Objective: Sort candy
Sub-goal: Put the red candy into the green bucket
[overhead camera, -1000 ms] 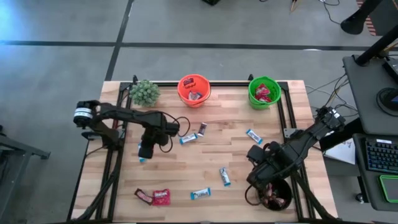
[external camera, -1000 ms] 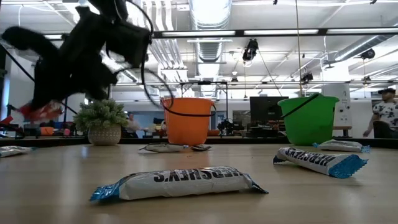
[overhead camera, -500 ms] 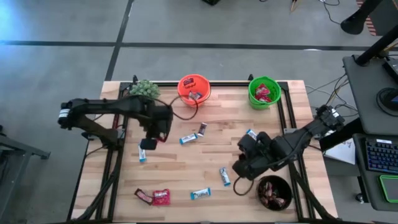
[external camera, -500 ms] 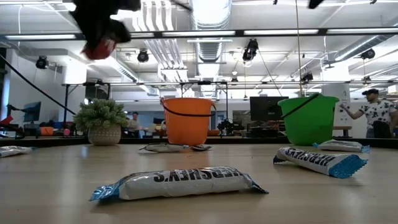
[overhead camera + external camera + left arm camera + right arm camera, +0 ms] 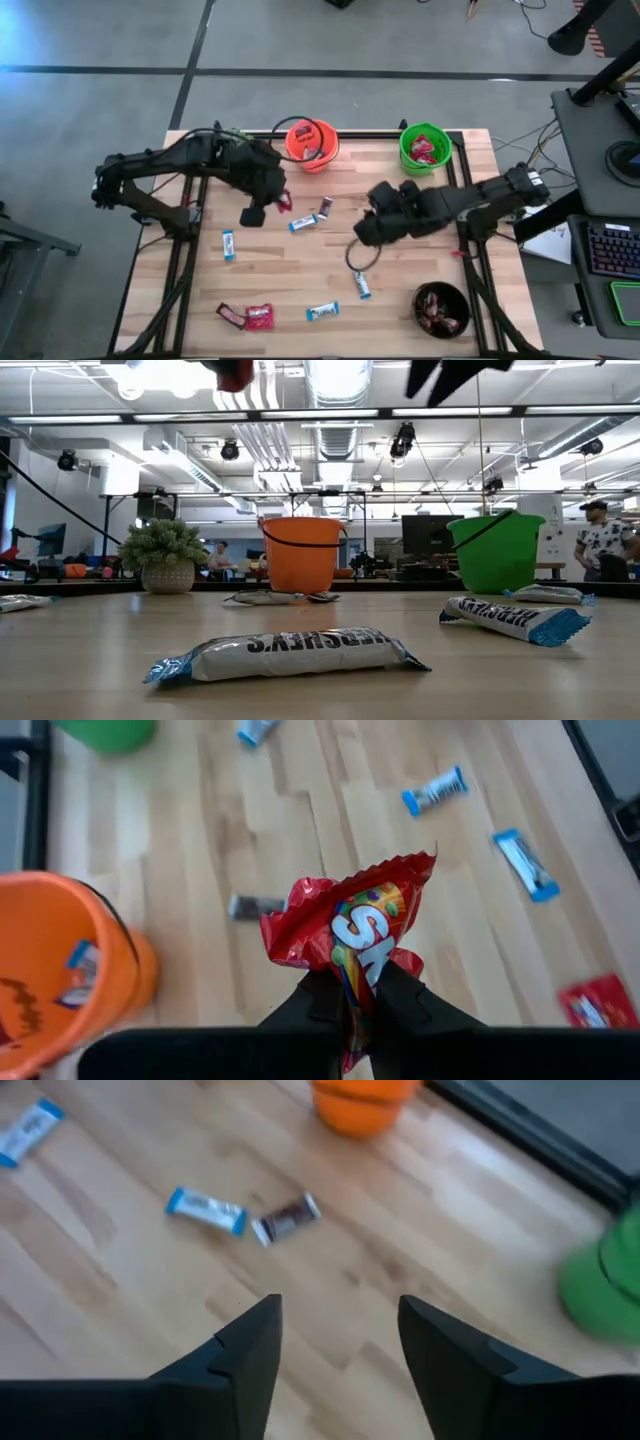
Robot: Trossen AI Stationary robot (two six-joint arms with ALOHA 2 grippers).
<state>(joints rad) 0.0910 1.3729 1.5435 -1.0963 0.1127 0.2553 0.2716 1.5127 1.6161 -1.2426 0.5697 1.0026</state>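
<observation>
Two arms are up over the desk in the high view: the left end effector hangs just short of the orange bucket, pinching a red Skittles packet, while the right end effector hovers further from that bucket, past the dark bar and blue-and-white bar.

Low view: only the packet's red corner shows, high above the orange bucket, with Hershey's bars lying on the desk nearer the camera.

Left wrist view: fingers pressed tight on the packet, orange bucket off to one side. Red packets sit in the green bucket, so I'd pass this one to the right gripper near the orange one, letting go once it has closed on the packet, for the right arm to take to the green one.

Right wrist view: fingers spread, nothing held, both bars ahead, short of the orange bucket.
</observation>
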